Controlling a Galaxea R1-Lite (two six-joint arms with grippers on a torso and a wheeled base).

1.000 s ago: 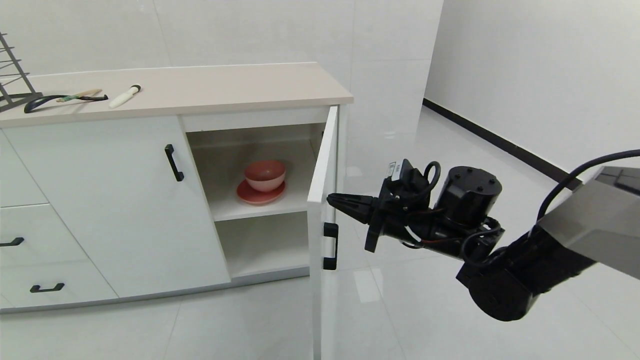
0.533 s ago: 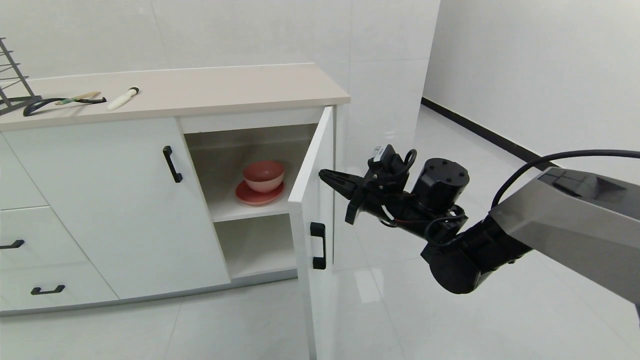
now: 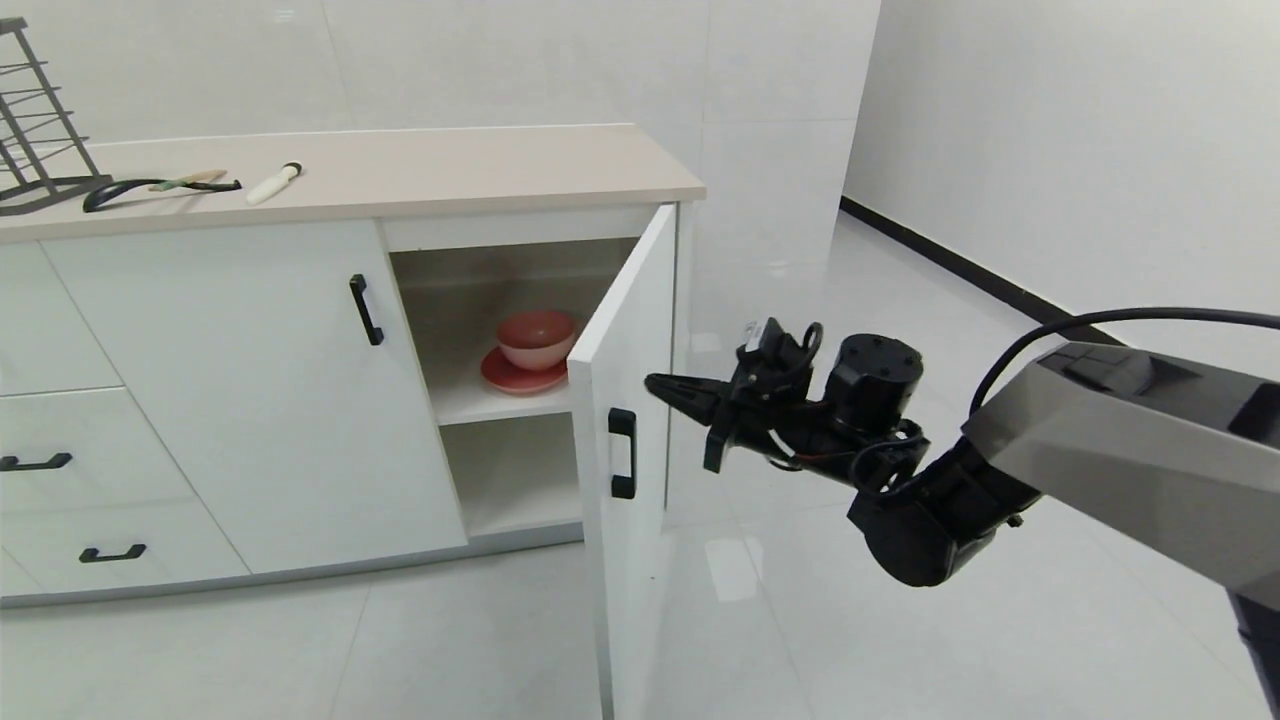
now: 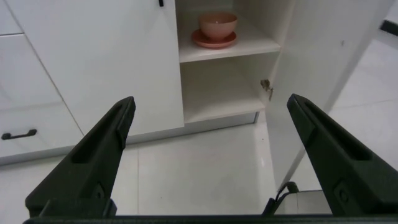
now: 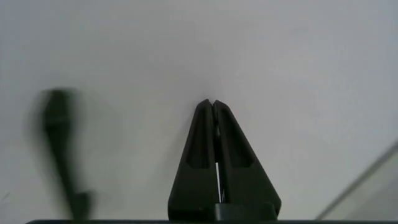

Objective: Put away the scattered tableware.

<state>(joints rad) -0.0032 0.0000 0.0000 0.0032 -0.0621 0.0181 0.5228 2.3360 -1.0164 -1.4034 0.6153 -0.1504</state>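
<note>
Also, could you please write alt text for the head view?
The right gripper, shut, points its tips at the outer face of a partly open white cabinet door. Inside, a pink bowl sits on a pink plate on the upper shelf; utensils lie on the countertop.

A pink bowl (image 3: 537, 337) sat upright on a pink plate (image 3: 520, 377) on the upper shelf (image 3: 470, 402) before me. A white-handled utensil (image 3: 274, 183) and a dark curved utensil (image 3: 150, 186) lay on the countertop (image 3: 450, 165).

Glossy white floor tiles (image 3: 400, 650), a black baseboard (image 3: 960, 265), black-handled drawers (image 3: 60, 430) far left
</note>
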